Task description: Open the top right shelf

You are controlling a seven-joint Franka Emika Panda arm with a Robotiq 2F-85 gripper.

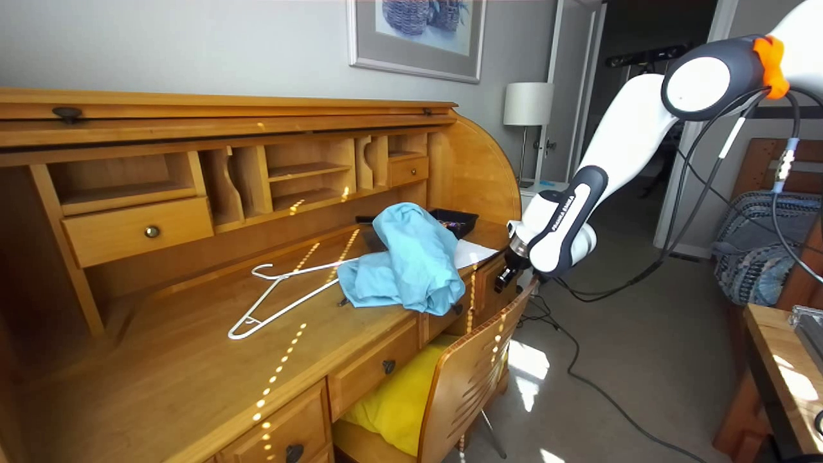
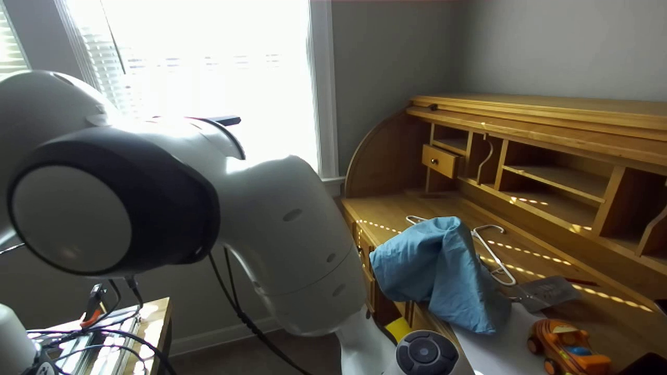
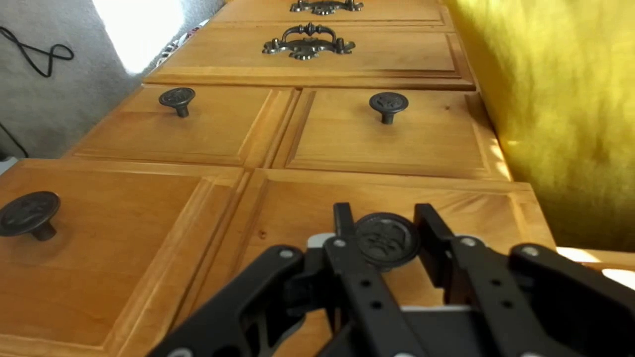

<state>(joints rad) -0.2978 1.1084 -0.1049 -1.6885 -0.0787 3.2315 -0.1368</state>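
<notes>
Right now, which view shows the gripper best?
Wrist view: the gripper is large, fingers either side of a drawer knob. In an exterior view the gripper looks small; in an exterior view largely filled by the arm, it's unseen.

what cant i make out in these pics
Wrist view: inside of the drawer, hidden by its front.
In an exterior view: contents of the black tray, too small.
In an exterior view: top of the wall picture, cut by the upper edge.

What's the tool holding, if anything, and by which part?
The round knob of a drawer is held between the fingers of the tool.
</notes>
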